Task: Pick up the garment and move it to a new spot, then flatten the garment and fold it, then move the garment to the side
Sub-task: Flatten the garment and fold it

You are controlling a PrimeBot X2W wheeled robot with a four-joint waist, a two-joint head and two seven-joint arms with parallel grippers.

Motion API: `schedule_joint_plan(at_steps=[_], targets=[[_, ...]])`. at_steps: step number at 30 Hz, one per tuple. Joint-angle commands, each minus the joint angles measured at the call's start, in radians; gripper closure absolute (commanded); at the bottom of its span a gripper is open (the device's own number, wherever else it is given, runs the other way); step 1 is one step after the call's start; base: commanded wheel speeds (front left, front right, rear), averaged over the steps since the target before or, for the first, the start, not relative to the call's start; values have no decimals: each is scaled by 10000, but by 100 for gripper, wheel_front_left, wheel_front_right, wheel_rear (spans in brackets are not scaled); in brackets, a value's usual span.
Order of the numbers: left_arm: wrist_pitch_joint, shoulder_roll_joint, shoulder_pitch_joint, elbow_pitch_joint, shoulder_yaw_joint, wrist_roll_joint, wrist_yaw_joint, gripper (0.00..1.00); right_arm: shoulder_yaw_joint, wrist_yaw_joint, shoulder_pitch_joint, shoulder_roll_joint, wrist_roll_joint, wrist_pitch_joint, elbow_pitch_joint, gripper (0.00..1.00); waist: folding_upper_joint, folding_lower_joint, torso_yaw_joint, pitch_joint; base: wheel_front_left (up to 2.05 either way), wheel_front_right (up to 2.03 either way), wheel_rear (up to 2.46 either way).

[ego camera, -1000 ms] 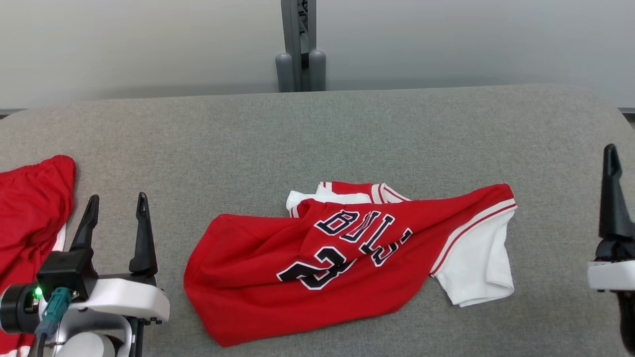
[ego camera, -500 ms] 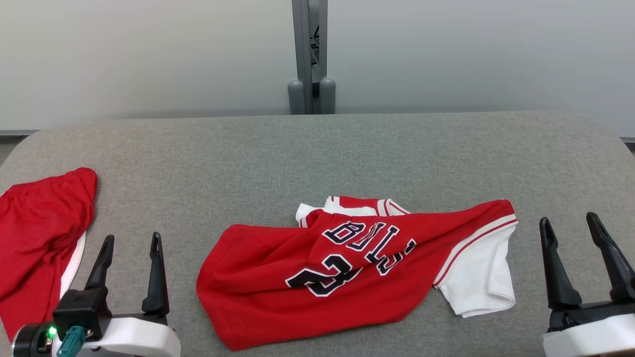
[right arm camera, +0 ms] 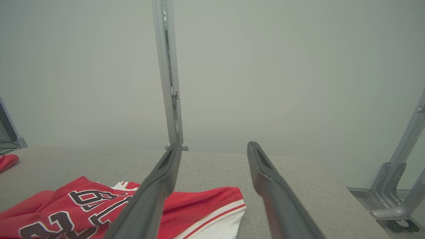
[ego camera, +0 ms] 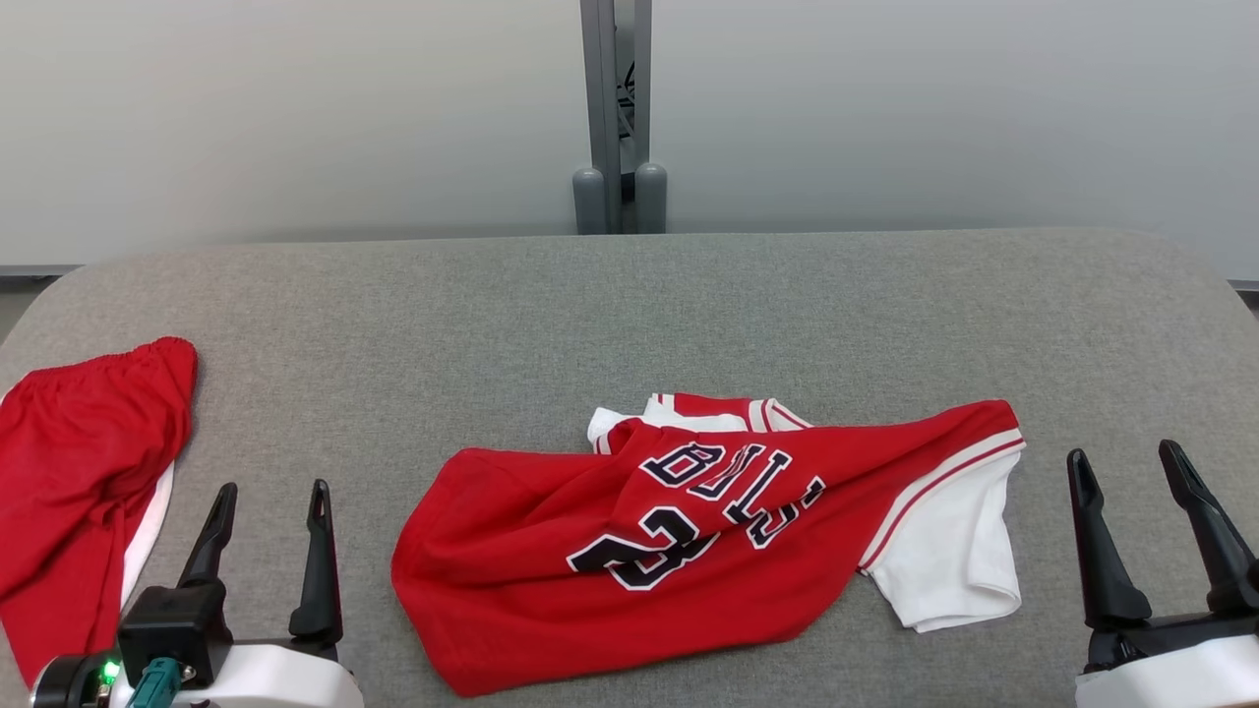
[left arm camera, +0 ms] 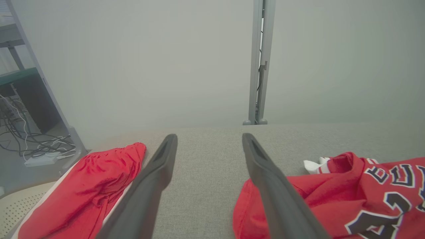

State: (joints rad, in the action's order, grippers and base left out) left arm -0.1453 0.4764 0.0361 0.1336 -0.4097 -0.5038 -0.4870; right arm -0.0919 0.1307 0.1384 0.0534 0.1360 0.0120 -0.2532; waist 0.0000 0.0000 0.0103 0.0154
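Camera shift over last second: whole head view slid, so jersey (ego camera: 689, 541) itself unmoved, crumpled at lower centre of frame on grey table (ego camera: 629, 315), white sleeve at right. Right gripper (ego camera: 1123, 452) now fully in frame, lower right; left gripper (ego camera: 273, 489) lower left. Both spread wide, empty, flanking jersey without touching. Judgement: pick-up not yet begun.

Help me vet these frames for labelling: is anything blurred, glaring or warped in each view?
Head view: soft even light, no glare, the jersey lettering crisp. Left wrist view: the left gripper's fingers look soft and out of focus up close, and the post leans, likely lens distortion. Right wrist view: the right gripper's fingers are equally soft, the wall hazy.
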Motion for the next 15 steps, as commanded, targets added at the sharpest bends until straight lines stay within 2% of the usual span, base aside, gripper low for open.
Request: schedule_joint_plan(at_steps=[1, 10, 15], targets=[[-8, 50, -48, 28, -6, 28, -70, 0, -51, 2, 64, -7, -14, -18, -47, 0, 0, 0, 11, 8, 0, 0, 0], [160, 78, -357, 120, -260, 227, 17, 0, -126, 2, -61, -13, 80, -47, -2, 0, 0, 0, 172, 187, 0, 0, 0], [431, -37, -587, 26, -710, 276, 290, 0, -120, 2, -213, -10, 175, -63, 115, 0, 0, 0, 227, 383, 0, 0, 0]])
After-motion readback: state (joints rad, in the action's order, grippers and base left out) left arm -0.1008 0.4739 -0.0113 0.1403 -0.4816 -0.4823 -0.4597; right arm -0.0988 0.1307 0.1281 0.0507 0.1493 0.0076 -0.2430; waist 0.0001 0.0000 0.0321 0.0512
